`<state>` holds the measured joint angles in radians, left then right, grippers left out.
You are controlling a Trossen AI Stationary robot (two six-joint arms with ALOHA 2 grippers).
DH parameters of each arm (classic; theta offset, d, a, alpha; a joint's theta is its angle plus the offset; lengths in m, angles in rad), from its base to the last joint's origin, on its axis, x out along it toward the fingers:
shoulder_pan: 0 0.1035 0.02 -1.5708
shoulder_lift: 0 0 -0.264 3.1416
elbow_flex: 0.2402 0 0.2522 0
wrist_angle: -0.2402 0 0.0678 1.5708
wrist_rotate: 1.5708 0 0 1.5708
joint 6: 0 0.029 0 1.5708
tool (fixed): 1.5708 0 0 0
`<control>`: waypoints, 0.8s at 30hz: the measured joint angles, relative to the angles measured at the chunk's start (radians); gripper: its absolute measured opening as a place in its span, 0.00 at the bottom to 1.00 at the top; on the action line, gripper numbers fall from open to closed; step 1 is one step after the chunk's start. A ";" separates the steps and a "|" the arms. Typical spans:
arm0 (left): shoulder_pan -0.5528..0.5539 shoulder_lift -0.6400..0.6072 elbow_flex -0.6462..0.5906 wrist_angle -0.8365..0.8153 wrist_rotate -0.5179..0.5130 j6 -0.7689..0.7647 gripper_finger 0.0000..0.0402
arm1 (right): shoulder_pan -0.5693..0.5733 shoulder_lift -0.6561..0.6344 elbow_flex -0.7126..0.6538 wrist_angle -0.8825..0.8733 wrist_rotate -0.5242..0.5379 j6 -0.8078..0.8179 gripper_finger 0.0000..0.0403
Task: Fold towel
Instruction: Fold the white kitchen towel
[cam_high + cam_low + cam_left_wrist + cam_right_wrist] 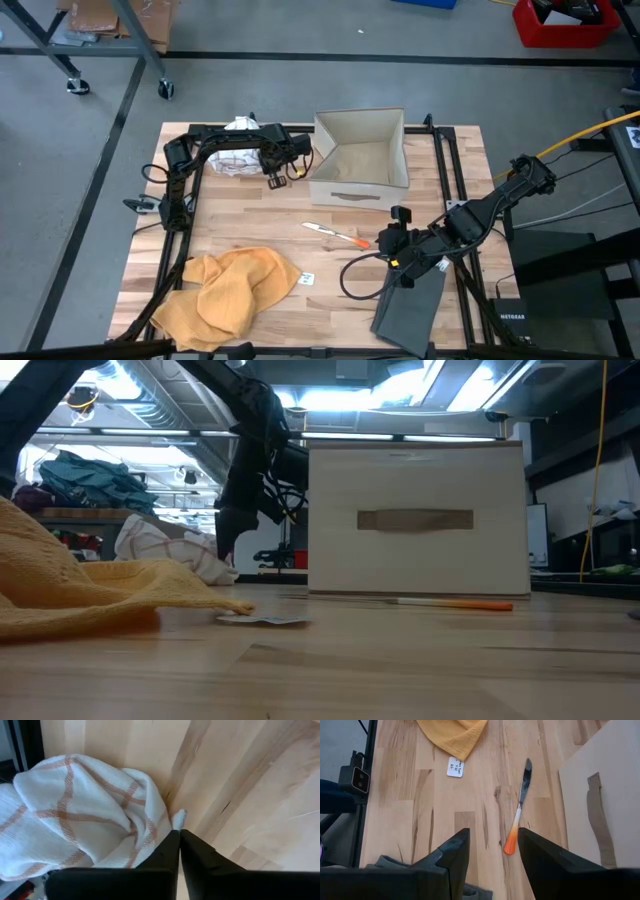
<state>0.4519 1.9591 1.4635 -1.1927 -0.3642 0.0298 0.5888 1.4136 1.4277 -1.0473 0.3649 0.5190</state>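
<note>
Filling the middle of the high view, one wooden bench (250, 225) carries everything, ordered here by size. One beige fabric box (360, 160) stands open at the far middle. Two cloths are present: one yellow towel (235, 295) crumpled at the near left corner, and one white checked towel (232, 160) bunched at the far left, just beside the box. One dark flat bag (410, 310) lies at the near right edge. One knife with an orange handle (338, 234) lies near the middle, and one small paper tag (306, 279) sits beside the yellow towel. Two arms work: the left tool (277, 181) is clenched, and only the left wrist view shows its tips (186, 851) touching the checked towel's edge. The right tool (490, 850) hangs released above the knife; only its wrist view shows the tag's printing.
</note>
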 joint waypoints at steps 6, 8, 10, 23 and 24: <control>-0.007 -0.001 0.000 -0.011 0.002 -0.031 0.00 | 0.000 0.000 0.000 0.000 0.000 0.000 0.43; -0.011 -0.004 0.000 -0.022 0.002 -0.042 0.00 | 0.000 0.000 0.000 0.000 0.000 0.000 0.43; -0.014 -0.008 0.000 -0.038 0.002 -0.044 0.00 | 0.000 0.000 0.000 0.000 0.000 0.000 0.43; -0.012 -0.009 0.000 -0.016 0.002 -0.022 0.01 | 0.000 0.000 0.000 0.003 0.000 0.000 0.43; -0.011 -0.009 0.000 -0.015 0.002 -0.022 0.01 | 0.000 0.000 0.000 0.003 0.000 0.000 0.43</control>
<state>0.4404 1.9503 1.4635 -1.2079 -0.3622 0.0074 0.5888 1.4136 1.4277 -1.0445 0.3653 0.5194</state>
